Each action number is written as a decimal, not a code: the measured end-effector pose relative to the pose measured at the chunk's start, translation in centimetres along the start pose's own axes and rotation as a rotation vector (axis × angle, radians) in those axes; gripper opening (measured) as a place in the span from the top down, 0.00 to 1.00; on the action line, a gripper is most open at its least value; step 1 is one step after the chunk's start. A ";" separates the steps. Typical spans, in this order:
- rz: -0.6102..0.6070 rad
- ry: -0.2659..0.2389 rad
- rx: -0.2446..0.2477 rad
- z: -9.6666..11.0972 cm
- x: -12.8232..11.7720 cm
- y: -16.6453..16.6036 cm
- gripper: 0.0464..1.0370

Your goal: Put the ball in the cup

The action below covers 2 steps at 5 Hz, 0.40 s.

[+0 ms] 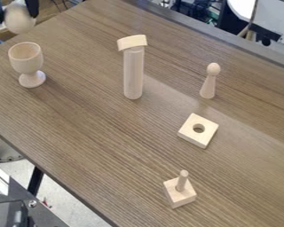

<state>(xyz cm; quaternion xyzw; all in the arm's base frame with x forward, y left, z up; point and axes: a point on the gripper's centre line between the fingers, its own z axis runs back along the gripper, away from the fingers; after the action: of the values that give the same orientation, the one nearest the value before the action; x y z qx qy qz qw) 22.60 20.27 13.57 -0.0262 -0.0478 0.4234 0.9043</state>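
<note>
The black hand [16,12] is at the view's edge, between 10 and 11 o'clock, with its fingers on either side of a pale wooden ball [19,20], pinching it. From the wooden goblet [26,60], the ball lies toward 12 o'clock, near the rim, with a gap between the two in the view. The goblet stands upright on its round foot at 10 o'clock on the brown wood-grain worktop [103,146].

Just short of 12 o'clock, a wooden cylinder [133,73] stands upright, a curved wooden block [132,42] resting across its top. At 2 o'clock stands a round-headed wooden peg figure [209,82]. Between 3 and 4 o'clock, nearer the middle, a square wooden block [191,123] lies flat, its round hole facing up. Between 5 and 6 o'clock, a square wooden base [181,197] sits with a short dowel [182,180] rising from it.
</note>
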 end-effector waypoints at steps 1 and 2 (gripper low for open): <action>-0.001 0.048 0.010 -2.2 0.8 0.2 0.32; -0.001 0.047 0.008 -2.5 1.7 0.0 0.32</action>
<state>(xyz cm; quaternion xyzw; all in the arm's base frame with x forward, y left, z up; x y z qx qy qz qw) 23.90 21.54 11.17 -0.0324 -0.0248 0.4226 0.9054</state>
